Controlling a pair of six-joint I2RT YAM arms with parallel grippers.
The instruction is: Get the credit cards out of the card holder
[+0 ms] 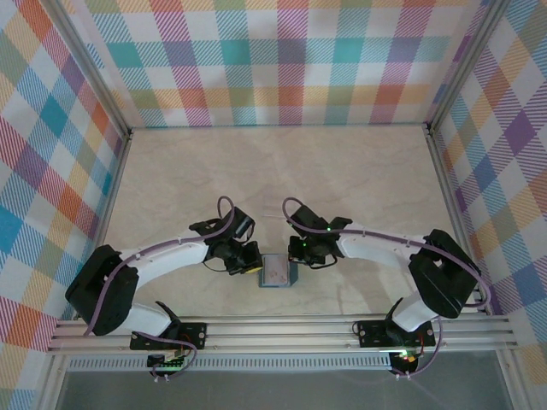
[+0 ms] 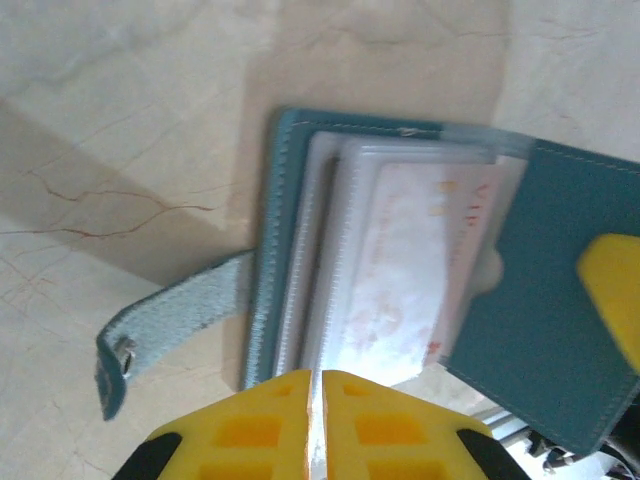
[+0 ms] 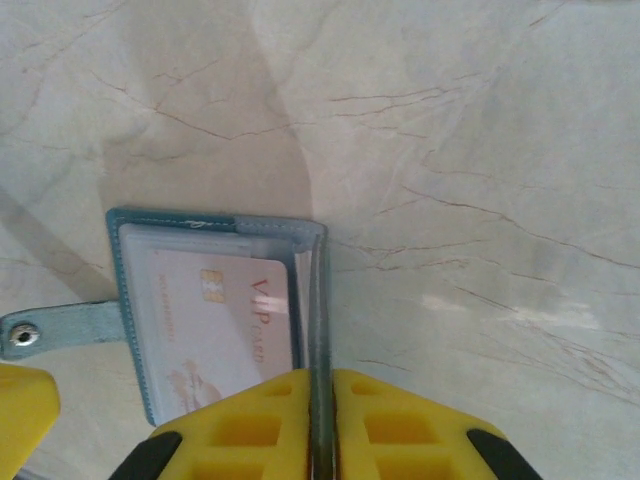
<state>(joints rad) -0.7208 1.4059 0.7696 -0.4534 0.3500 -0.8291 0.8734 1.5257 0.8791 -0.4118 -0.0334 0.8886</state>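
Note:
The teal-blue card holder (image 1: 278, 272) lies open on the table near the front edge, between my two grippers. A whitish-pink credit card (image 3: 210, 320) marked VIP sits in a clear sleeve inside it. My left gripper (image 2: 318, 375) is nearly shut but holds nothing, next to the card holder. My right gripper (image 3: 320, 372) is shut on the holder's right cover flap (image 3: 318, 300), which stands up on edge. From above, the left gripper (image 1: 250, 260) and right gripper (image 1: 299, 254) flank the holder closely.
The holder's strap (image 2: 170, 315) with a metal snap trails off to the left on the marble-look table (image 1: 282, 171). Plaid walls (image 1: 282, 60) close in three sides. An aluminium rail (image 1: 282, 329) carrying the arm bases runs along the near edge.

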